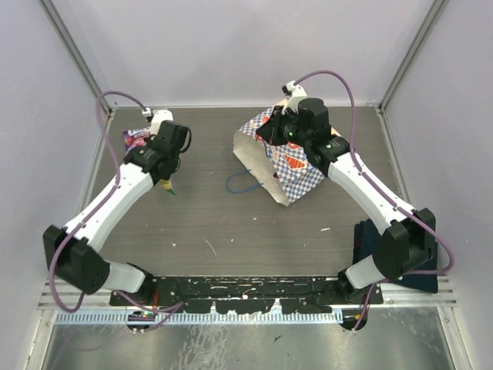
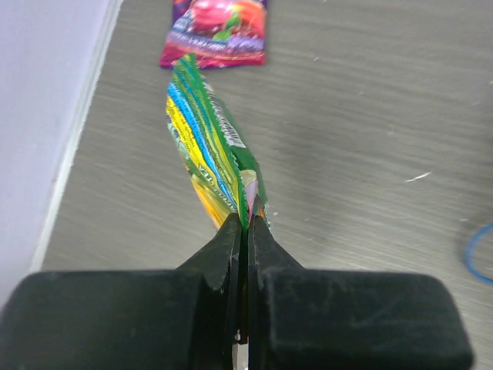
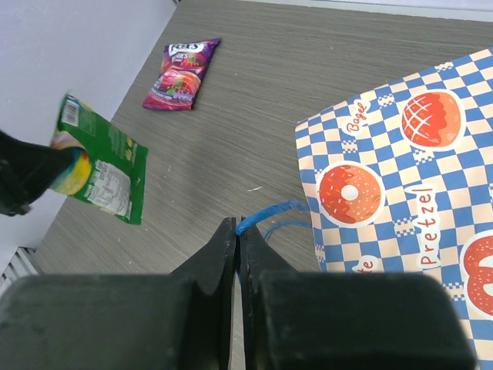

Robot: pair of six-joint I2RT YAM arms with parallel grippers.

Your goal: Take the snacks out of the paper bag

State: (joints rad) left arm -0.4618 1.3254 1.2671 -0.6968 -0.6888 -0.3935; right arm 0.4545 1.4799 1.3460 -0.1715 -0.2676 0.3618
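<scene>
Snacks showed as two packets, both outside the paper bag (image 1: 293, 177). A purple packet (image 1: 136, 137) lay flat on the grey counter (image 1: 231, 231) at its far left, close to the side wall. A green packet (image 2: 212, 154) was pinched by one corner in the left end effector (image 2: 246, 223). The jaws were clenched tight on it, so it stood edge-on to the left wrist camera. From the right wrist camera the same green packet (image 3: 104, 169) appeared lifted off the counter, nearer than the purple packet (image 3: 181, 73) and well apart from the bag.

The paper bag sat toward the far right of the counter, tipped over under the right arm's wrist. Its blue-and-white checkered band carried printed bagels and pretzels and the words "Bagel" and "Pretzel" (image 3: 400, 177). Seen from above, a plain pale panel of the bag faced the left arm's side. Whether any more packets were inside could not be told.

The right end effector (image 3: 239, 231) was clenched on the blue cord handle (image 3: 266, 212), which emerged from between its fingertips and ran back to the bag's edge. From above, a loop of blue cord (image 1: 240, 183) lay on the counter just beside the bag.

A dark blue cloth (image 1: 363, 240) lay at the near right, partly hidden behind the right arm's elbow.
</scene>
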